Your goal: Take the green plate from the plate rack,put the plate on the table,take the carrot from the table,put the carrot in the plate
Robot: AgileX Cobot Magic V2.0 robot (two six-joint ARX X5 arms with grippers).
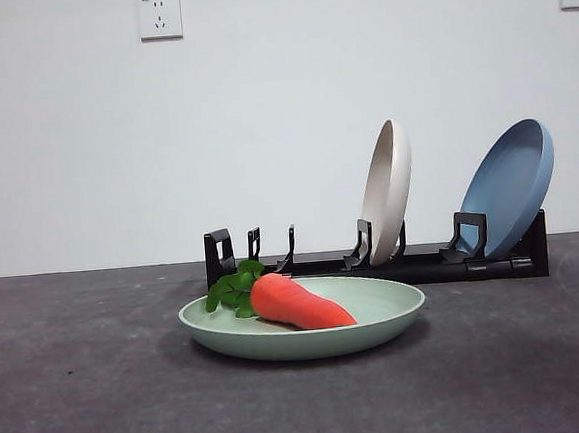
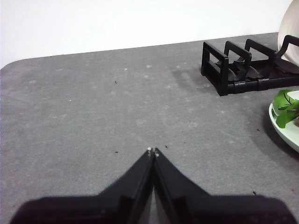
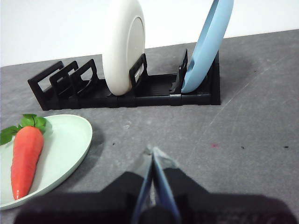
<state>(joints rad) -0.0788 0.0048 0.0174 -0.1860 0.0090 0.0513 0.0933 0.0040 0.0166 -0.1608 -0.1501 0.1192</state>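
Carrot (image 3: 25,158) lying in green plate (image 3: 70,144), well apart from both empty, closed pincers (image 3: 153,150)

Orange carrot (image 1: 301,303), mint-green plate (image 1: 387,314), black rack (image 1: 424,264), mottled grey table (image 1: 83,393)

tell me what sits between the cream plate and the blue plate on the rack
Nothing: only bare plate rack shows between the cream-white plate and the blue plate, clearest in the right wrist view.

My left pincer (image 2: 153,151) has two matte black jaws, broad at the base, tapering to pale-specked tips. My right pincer (image 3: 153,150) matches it, with thin bluish inner edges.
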